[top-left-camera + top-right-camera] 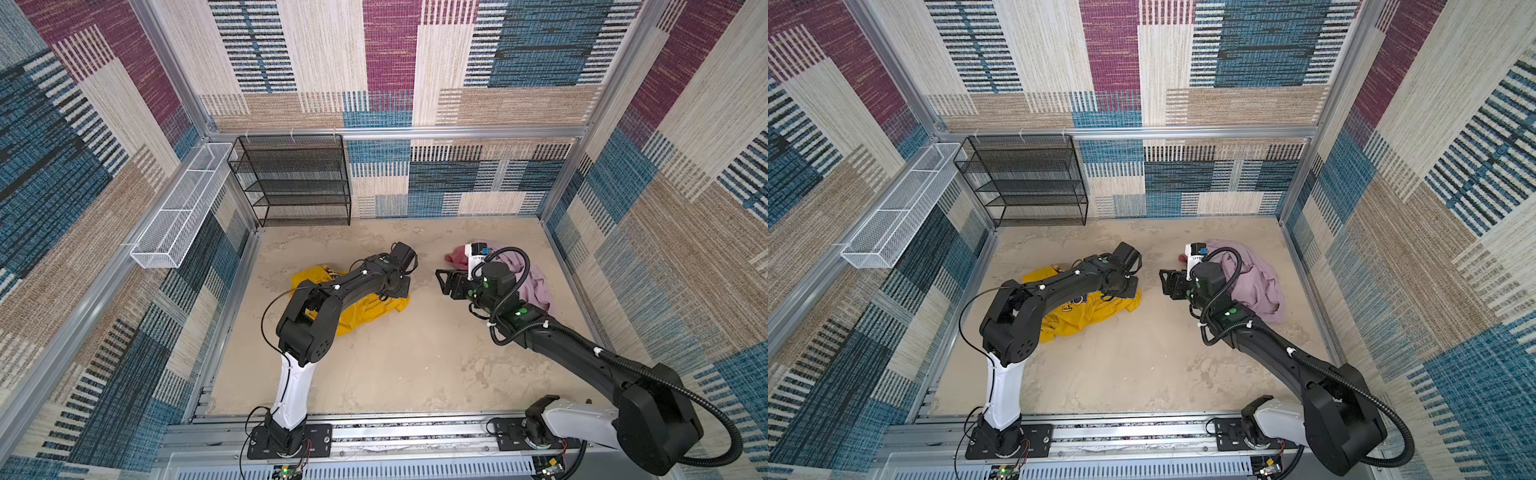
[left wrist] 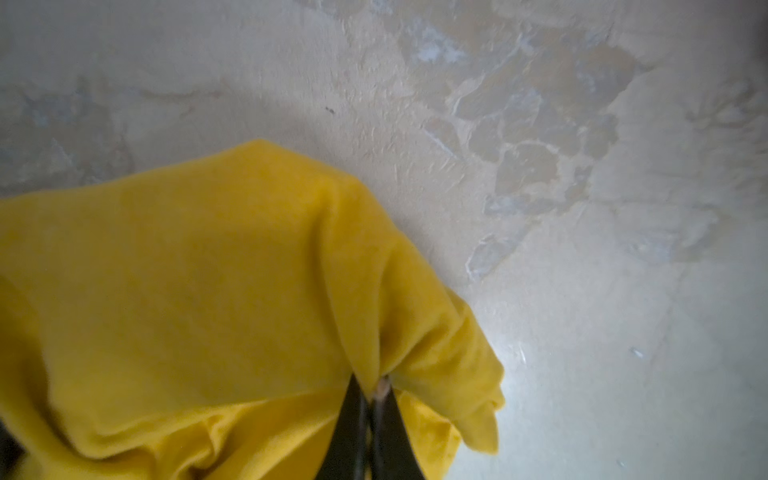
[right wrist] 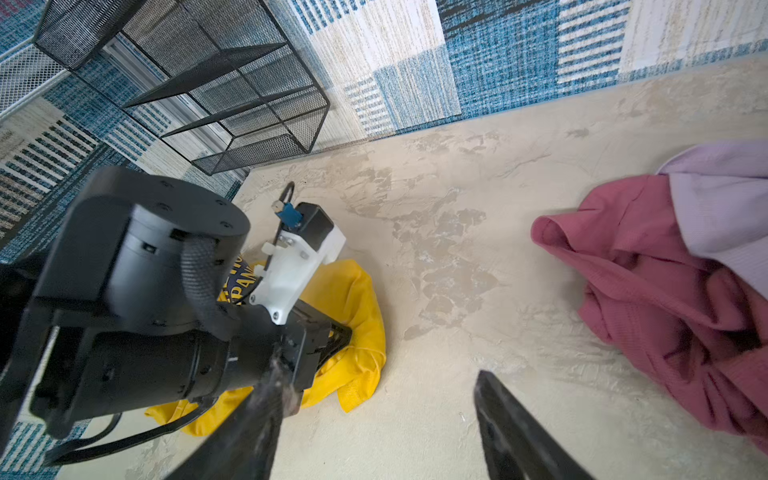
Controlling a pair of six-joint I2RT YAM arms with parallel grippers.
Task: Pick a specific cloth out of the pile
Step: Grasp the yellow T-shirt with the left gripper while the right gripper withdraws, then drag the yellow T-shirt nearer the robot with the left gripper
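On the worktop [image 1: 395,353], the left tool [image 2: 376,388] pinches 1 yellow cloth [image 1: 365,316]; right of it, a pile [image 1: 532,286] of 2 cloths; right tool [image 3: 379,370] spread.

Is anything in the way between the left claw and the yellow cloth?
Nothing visible. The left gripper is shut on a fold of the yellow cloth; the lilac-pink cloth and rose-red cloth lie apart from it.

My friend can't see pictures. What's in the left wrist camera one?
The left gripper is shut on a fold of the mustard-yellow cloth, seen from very close. Behind the cloth is a blotchy beige table.
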